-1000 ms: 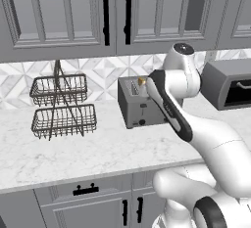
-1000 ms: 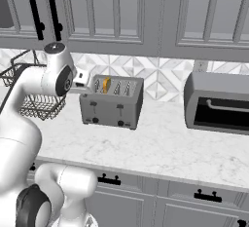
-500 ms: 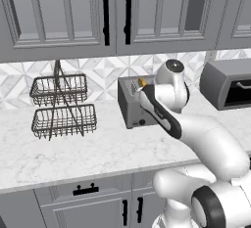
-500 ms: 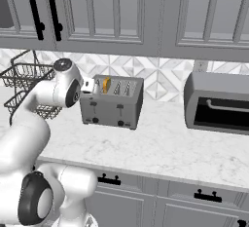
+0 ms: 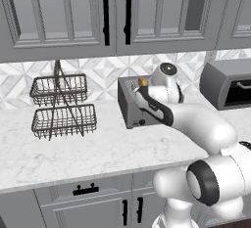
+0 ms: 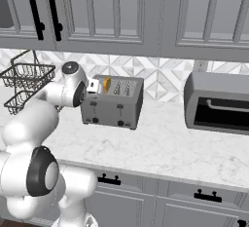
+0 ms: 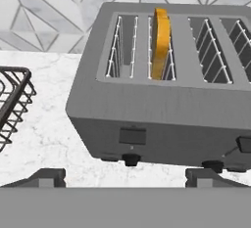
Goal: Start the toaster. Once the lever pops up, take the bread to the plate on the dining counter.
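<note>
A grey kitchen: marble table (image 5: 98, 148), wire basket (image 5: 61, 104) at its left. Since a second ago the arm has swung down and in toward the toaster (image 6: 113, 103), so the tool (image 7: 125, 175) now faces its front, fingertips (image 7: 46, 175) apart, holding nothing. The bread (image 7: 160, 43) stands in the second slot, above and beyond the tool; the lever (image 7: 132, 136) sits just ahead, probably next to press

I see a grey toaster (image 7: 162, 100) with black knobs ahead of my gripper (image 7: 125, 175), golden-orange bread (image 7: 160, 43) in its slot, dark wire basket (image 7: 12, 102) left, white grey-veined marble counter (image 7: 44, 139) below.
</note>
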### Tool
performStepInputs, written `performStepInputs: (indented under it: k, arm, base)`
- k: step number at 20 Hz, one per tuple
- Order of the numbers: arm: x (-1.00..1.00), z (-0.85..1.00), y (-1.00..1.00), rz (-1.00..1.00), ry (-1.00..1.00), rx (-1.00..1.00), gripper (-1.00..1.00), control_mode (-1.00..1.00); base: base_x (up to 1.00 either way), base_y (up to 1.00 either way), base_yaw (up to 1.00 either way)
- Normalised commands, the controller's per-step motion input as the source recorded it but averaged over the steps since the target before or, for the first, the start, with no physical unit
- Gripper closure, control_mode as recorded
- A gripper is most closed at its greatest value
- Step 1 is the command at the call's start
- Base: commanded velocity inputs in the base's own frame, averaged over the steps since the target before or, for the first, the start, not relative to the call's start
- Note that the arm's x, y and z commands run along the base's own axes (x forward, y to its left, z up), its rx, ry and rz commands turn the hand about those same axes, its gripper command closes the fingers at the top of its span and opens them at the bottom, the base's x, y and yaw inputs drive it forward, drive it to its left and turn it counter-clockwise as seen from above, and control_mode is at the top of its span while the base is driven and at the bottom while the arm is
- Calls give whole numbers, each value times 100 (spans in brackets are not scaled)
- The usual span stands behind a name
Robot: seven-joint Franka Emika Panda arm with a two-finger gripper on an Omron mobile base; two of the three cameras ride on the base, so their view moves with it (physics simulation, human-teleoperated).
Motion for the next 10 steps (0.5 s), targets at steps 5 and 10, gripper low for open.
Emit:
performStepInputs:
  k: [5,10]
  arm:
    - [36,-20,0,0,1,0,100,-100]
    - [36,-24,0,0,0,0,100,-100]
  base:
    - [0,0,0]
    - [0,0,0]
